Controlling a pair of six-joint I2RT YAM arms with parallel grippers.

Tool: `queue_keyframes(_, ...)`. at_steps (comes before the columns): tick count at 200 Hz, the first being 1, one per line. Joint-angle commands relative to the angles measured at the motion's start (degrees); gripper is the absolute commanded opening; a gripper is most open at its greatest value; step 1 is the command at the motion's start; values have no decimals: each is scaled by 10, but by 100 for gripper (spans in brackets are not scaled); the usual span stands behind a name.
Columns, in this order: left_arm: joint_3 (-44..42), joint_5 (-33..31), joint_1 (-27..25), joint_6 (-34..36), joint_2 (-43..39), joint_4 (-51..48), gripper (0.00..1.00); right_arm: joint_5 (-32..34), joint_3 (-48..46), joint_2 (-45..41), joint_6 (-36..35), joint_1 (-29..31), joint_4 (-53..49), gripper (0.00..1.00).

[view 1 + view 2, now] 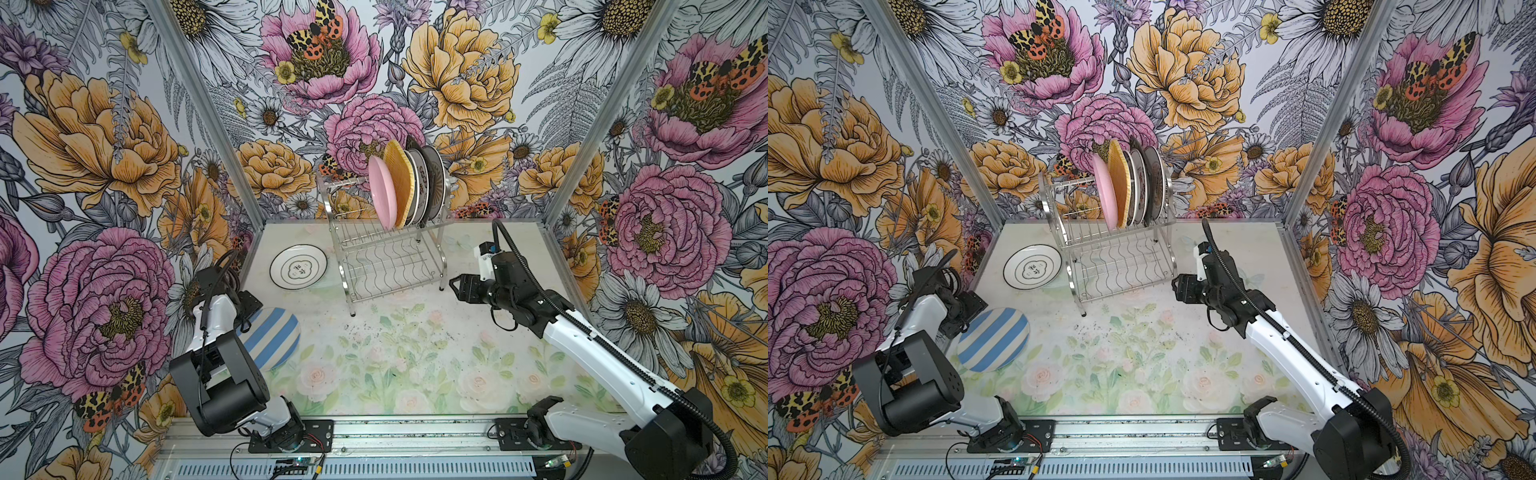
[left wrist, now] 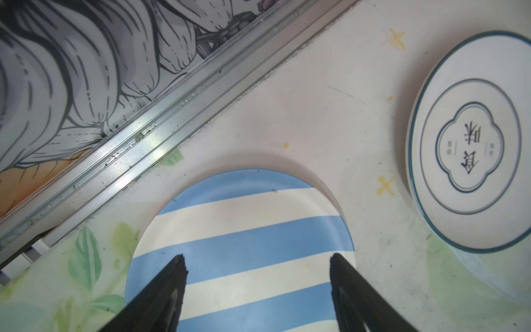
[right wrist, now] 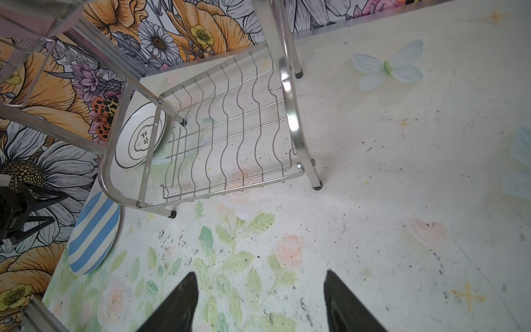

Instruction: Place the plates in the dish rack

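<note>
The dish rack point(image 1: 390, 270) point(image 1: 1119, 266) stands at the back of the table. Its upper tier holds a pink plate point(image 1: 381, 195), a yellow plate point(image 1: 401, 183) and several more plates on edge; the lower shelf point(image 3: 230, 129) is bare. A blue-white striped plate point(image 1: 274, 336) point(image 2: 244, 230) lies at the left. My left gripper point(image 2: 257, 267) hovers open just over it, fingers apart above its surface. A white plate point(image 1: 298, 266) point(image 2: 471, 143) with a printed design lies flat left of the rack. My right gripper point(image 1: 453, 286) point(image 3: 261, 283) is open and holds nothing, right of the rack.
A metal rail point(image 2: 172, 115) and a flowered wall run close by the striped plate on the left. The rack's feet point(image 3: 317, 186) stand on the flower-printed table top. Black specks dot the table point(image 1: 374, 332) in front of the rack.
</note>
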Motion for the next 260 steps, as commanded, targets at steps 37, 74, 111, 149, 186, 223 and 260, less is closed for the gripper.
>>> queue_keyframes(37, 16, 68, 53, 12, 78, 53, 87, -6, -4, -6, -5, -5, 15, 70)
queue_keyframes(74, 40, 81, 52, 30, 131, 74, 85, -7, -10, -13, -4, -10, 14, 70)
queue_keyframes(111, 54, 92, 46, 35, 143, 93, 82, -10, -15, -14, -4, -15, 13, 70)
queue_keyframes(149, 66, 88, 33, 38, 140, 97, 81, -13, -14, -12, -3, -17, 14, 70)
queue_keyframes(186, 85, 82, 30, 41, 171, 95, 79, -15, -12, -11, -4, -19, 13, 70)
queue_keyframes(223, 90, 76, 24, 44, 190, 95, 78, -15, -17, -18, -1, -21, 13, 70)
queue_keyframes(260, 86, 59, 23, 46, 194, 92, 78, -16, -18, -21, -1, -22, 14, 70)
